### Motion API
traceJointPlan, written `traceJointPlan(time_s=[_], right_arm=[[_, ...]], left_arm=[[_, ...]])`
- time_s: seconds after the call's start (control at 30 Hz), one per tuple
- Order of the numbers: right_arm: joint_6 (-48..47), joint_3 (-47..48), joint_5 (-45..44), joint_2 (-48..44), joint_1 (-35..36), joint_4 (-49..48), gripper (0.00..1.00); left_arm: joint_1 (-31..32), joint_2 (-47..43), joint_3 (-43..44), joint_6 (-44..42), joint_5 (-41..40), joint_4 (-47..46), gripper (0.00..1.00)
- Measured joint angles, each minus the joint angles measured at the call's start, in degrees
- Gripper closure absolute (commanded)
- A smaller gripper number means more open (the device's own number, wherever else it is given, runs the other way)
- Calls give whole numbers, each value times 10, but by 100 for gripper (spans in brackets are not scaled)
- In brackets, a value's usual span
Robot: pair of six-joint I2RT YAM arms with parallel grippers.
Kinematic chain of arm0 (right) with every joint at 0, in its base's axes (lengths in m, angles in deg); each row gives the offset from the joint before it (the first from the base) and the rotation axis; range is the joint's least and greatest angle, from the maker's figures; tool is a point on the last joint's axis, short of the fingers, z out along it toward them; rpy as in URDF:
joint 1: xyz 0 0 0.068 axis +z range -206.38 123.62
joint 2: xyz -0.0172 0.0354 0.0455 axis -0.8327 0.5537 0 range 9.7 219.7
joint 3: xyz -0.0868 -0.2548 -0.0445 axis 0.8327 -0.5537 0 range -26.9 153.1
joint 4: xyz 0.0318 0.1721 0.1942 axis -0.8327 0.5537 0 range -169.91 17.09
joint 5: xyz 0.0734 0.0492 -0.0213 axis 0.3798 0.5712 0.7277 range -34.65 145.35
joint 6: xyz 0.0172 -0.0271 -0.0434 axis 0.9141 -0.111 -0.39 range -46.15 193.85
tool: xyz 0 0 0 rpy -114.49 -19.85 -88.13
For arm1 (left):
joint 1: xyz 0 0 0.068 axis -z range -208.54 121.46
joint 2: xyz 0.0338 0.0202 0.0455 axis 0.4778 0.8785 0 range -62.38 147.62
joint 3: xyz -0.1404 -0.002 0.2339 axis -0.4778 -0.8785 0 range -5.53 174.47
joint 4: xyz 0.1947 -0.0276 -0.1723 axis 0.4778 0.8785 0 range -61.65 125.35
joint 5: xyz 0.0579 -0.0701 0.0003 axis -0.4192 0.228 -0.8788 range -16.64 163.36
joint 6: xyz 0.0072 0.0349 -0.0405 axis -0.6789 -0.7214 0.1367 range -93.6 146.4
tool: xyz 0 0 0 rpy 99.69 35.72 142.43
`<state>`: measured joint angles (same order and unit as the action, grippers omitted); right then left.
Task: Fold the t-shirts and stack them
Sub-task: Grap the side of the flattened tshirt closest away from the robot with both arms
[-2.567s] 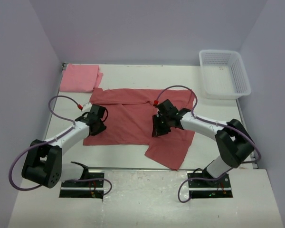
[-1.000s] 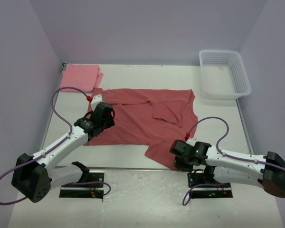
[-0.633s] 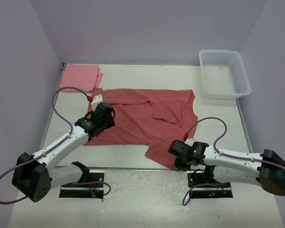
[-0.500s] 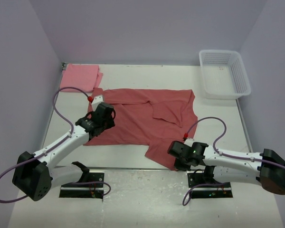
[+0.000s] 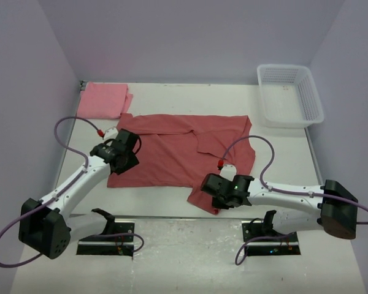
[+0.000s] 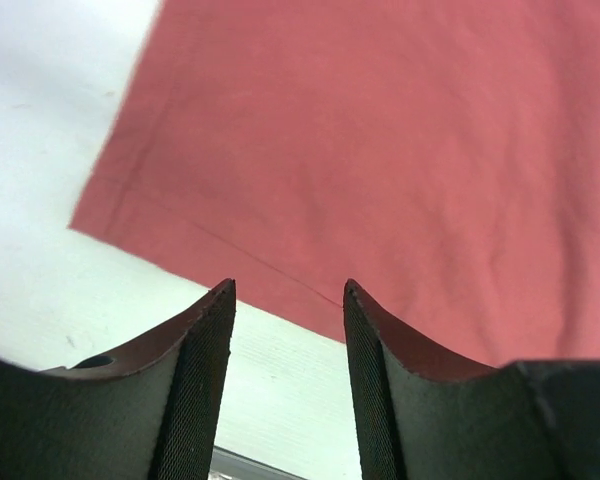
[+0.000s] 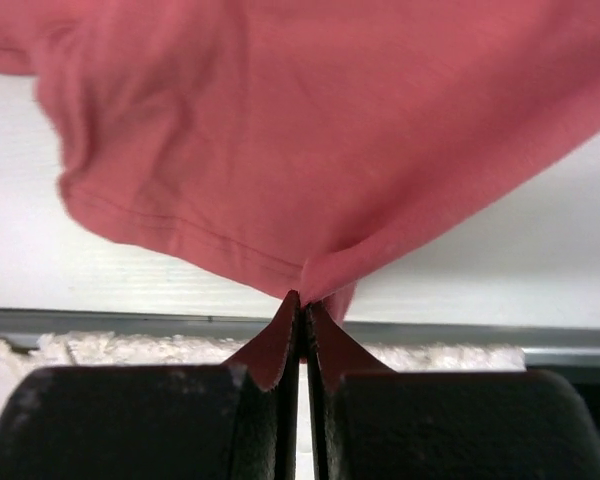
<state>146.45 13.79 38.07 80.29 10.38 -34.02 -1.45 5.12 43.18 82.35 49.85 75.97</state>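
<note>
The brick-red t-shirt point(image 5: 172, 153) lies spread across the middle of the white table point(image 5: 190, 98), its near right corner bunched and lifted. My right gripper point(image 5: 212, 191) is shut on that corner, and the right wrist view shows the hem point(image 7: 310, 120) pinched between the closed fingertips point(image 7: 302, 298). My left gripper point(image 5: 124, 165) hovers open over the shirt's near left corner. In the left wrist view the red cloth point(image 6: 380, 130) and its hem lie just beyond the spread fingers point(image 6: 289, 290), which hold nothing. The lighter pink t-shirt point(image 5: 103, 100) lies folded at the back left.
A white lattice basket point(image 5: 290, 95) stands at the back right corner. The table's near edge runs just below the shirt, with both arm bases point(image 5: 107, 236) beyond it. Purple walls close in the left, right and back sides.
My right gripper has shut on the shirt's near right corner and carried it left and away from the table edge. The left gripper has slid left and nearer, toward the near left corner.
</note>
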Motion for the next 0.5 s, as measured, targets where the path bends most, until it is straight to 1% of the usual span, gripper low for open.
traceJointPlan(time_s=[0.07,0.17,0.27,0.5], right_arm=[[-24,-4,2,-2,0,-28,100],[-51,-14,3,-8,0,-58,100],[-67,-40,3,-35,0,-81,100],[-76,-98,3,-137,0,-88,100]], left_arm=[[-40,-11,-2,7,10,14,50],[-89,17,3,10,5,50,49],[-118,75,25,8,0,87,48],[-169,136,41,-7,7,99,48]])
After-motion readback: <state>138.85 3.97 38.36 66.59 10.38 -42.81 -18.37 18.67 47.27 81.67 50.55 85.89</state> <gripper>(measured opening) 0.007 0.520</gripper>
